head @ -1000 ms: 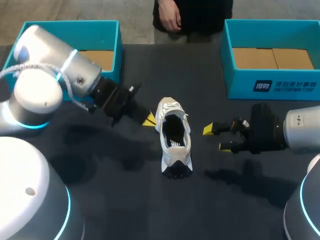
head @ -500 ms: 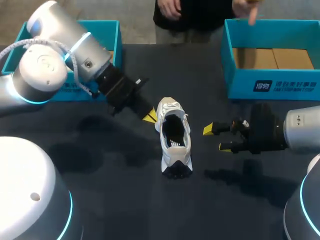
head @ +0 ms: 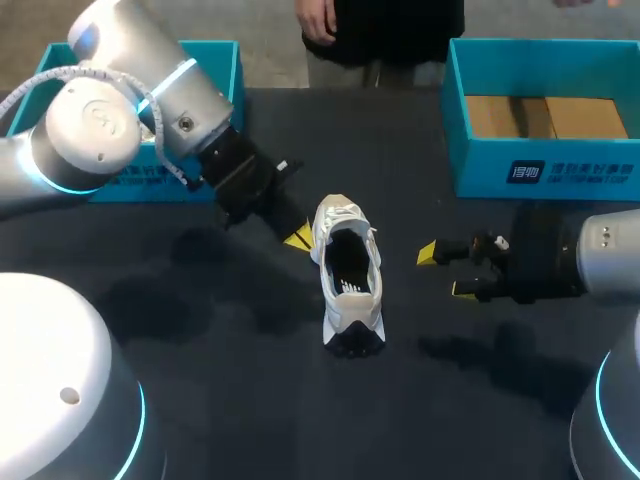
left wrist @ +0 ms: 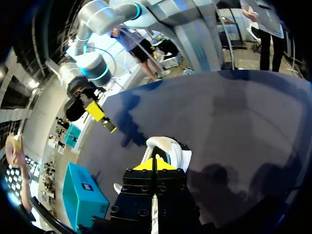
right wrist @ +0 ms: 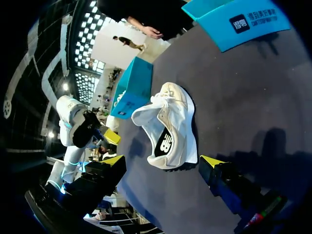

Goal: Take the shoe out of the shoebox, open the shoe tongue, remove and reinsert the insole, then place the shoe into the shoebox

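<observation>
Shoe [head: 348, 285]: white, sole down on worktop [head: 200, 390] | left pincer [head: 298, 238]: tips together, just beside shoe | right pincer [head: 446, 271]: tips apart, near shoe's opposite side

Right shoebox [head: 480, 160] is carrying white print [head: 570, 172] on its front wall: a square logo block plus rows of small characters, too small to make out. Shoe [right wrist: 170, 122] is showing a white logo mark [right wrist: 165, 145] on its dark inside.
</observation>
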### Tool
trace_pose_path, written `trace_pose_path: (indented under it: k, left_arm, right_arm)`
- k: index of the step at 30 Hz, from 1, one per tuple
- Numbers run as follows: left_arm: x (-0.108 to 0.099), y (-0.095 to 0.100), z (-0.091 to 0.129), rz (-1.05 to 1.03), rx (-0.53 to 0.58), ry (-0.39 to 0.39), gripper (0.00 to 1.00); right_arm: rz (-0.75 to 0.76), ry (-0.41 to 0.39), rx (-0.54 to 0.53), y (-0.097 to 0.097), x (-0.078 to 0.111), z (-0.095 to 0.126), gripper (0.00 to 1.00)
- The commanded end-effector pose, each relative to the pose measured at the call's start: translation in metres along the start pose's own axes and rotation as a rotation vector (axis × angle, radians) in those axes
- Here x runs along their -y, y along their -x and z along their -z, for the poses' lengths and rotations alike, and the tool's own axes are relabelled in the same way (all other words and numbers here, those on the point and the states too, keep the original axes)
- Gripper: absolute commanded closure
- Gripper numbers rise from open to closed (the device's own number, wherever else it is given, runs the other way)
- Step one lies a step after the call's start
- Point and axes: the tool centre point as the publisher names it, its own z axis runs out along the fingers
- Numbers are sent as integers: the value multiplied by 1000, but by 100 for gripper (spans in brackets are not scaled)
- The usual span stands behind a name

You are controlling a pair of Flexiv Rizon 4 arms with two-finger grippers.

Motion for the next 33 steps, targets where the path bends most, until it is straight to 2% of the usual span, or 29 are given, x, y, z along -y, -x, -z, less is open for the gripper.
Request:
trace_pose_path:
  k: [1,11,16,24,29,33]
  left_arm:
    - [-1,10,1,-28,-147,-6,100]
    - [-1,18,-4,-75,-225,20,100]
    - [0,25,-8,-90,-235,15,100]
    - [-1,32,-12,-111,-259,25,100]
    - [0,34,-13,-132,-289,33,100]
    - [0,34,-16,-150,-324,57,100]
  right_arm:
    - [-2,-8,45,1,4,39,0]
    - [4,-10,90,10,2,82,0]
    - [-11,9,36,14,-2,105,0]
    - [-2,25,3,10,-7,125,0]
    - [15,24,42,5,-11,141,0]
    - [11,37,46,5,-11,142,0]
